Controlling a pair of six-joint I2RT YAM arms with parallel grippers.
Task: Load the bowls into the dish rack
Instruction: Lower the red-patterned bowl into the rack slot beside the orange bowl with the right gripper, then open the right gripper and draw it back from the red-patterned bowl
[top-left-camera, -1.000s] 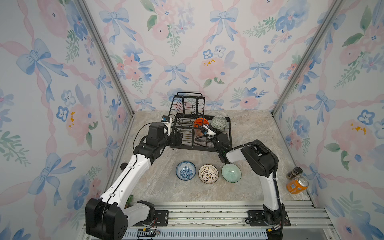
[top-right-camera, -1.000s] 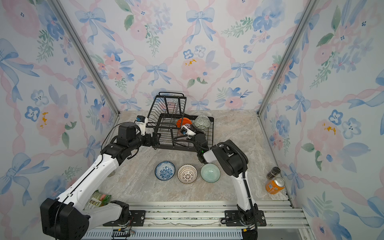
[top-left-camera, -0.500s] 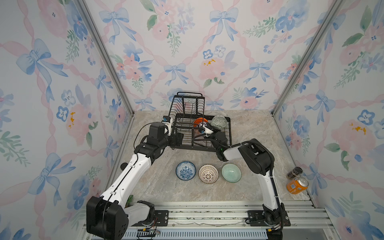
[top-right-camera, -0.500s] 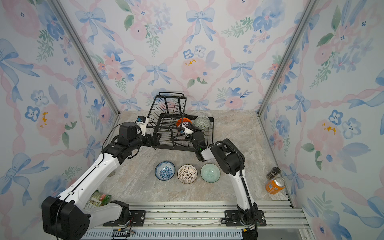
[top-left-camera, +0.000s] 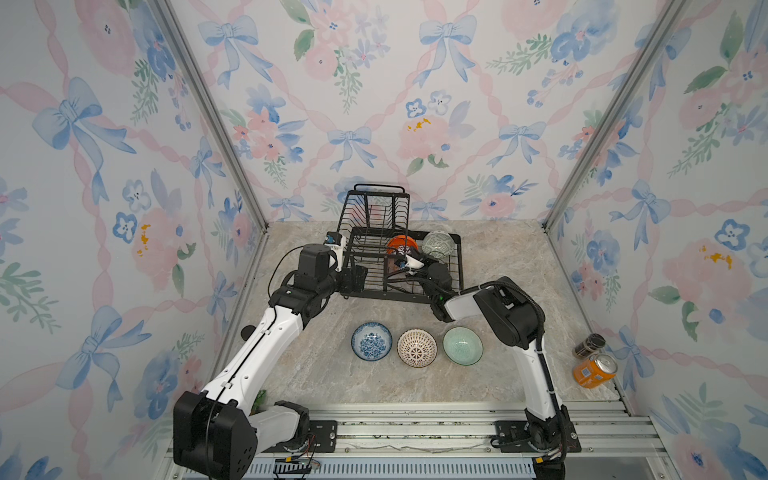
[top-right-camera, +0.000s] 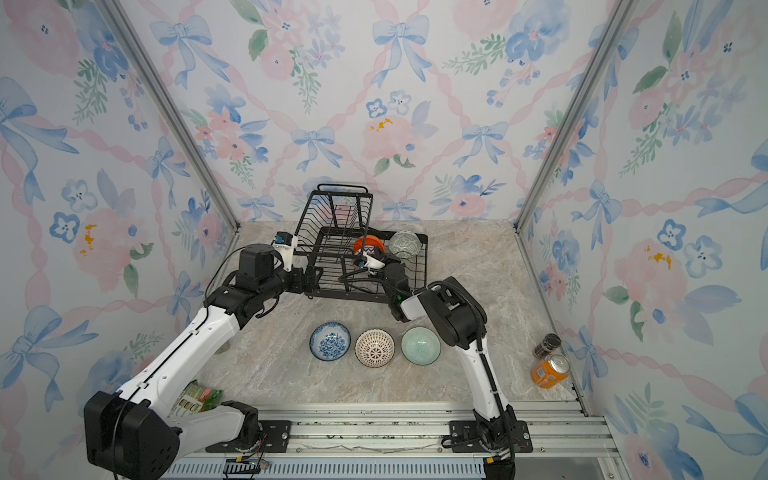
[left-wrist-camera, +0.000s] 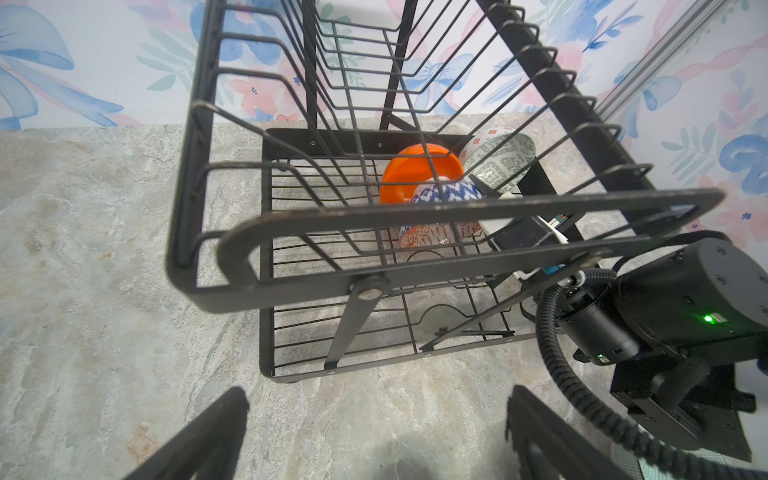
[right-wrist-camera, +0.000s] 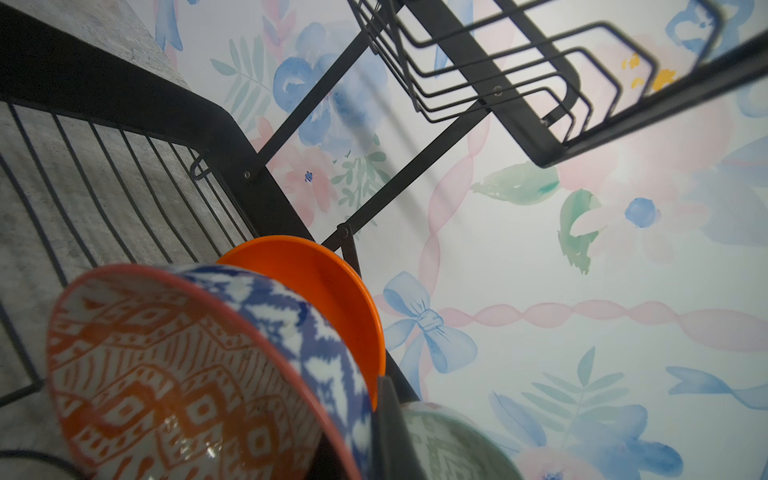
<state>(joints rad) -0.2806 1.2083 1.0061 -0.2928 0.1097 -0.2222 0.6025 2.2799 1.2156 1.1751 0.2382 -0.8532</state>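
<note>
The black wire dish rack stands at the back centre. In its lower tray a plain orange bowl and a grey-green patterned bowl lean on edge. My right gripper reaches into the tray, shut on the rim of the orange-white patterned bowl, which is tilted against the orange bowl. My left gripper hangs open and empty at the rack's left end. On the table in front lie a blue-white floral bowl, a brown-lattice bowl and a mint bowl.
An orange can and a black-lidded jar stand by the right wall. A green packet lies under the left arm near the front rail. Floral walls close in three sides.
The right arm has shifted a little to the left, carrying the patterned bowl slightly deeper into the rack. The left arm has stayed where it was.
</note>
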